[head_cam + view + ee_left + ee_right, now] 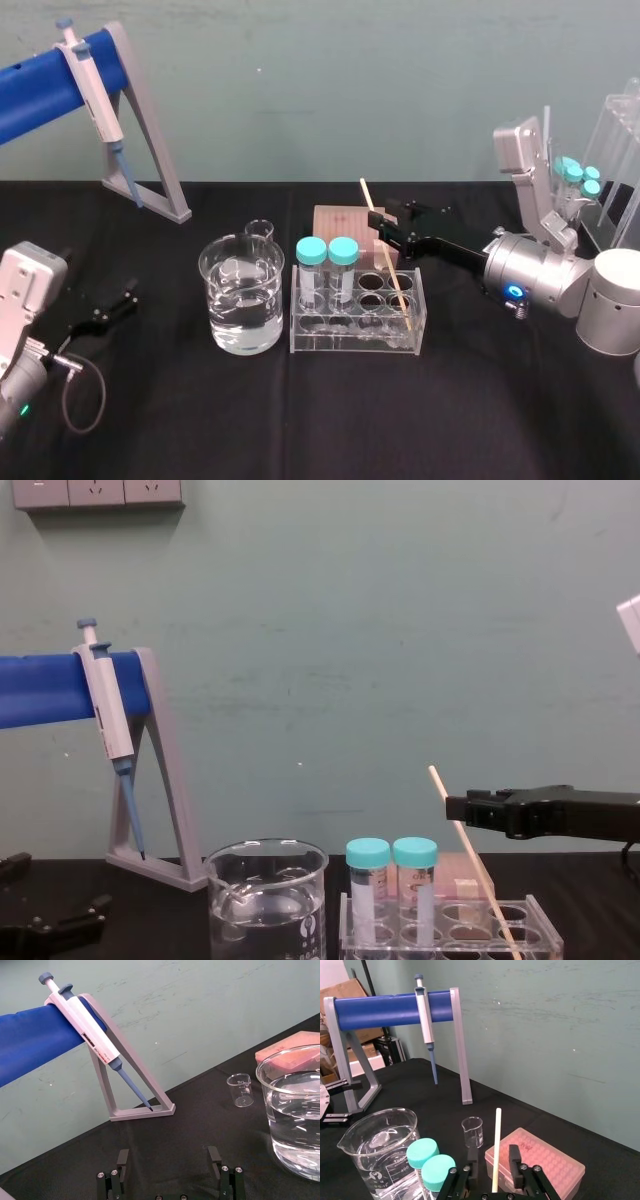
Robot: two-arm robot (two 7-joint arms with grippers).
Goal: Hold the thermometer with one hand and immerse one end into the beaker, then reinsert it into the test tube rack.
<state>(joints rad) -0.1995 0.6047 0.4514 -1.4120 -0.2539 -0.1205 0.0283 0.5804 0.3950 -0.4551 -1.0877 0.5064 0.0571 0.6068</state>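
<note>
Right gripper (493,1152): jaws apart, one on each side of the thermometer (399,288) | Thermometer: tilted, lower end in the clear test tube rack (357,340), upper end leaning toward the water-filled beaker (241,300) beside the rack | Left gripper (168,1158): jaws apart, low at table's left

A lab bench: a pipette (90,90) on its stand (152,125), a glass beaker (241,295), capped tubes (327,270) in a rack (350,338).
</note>
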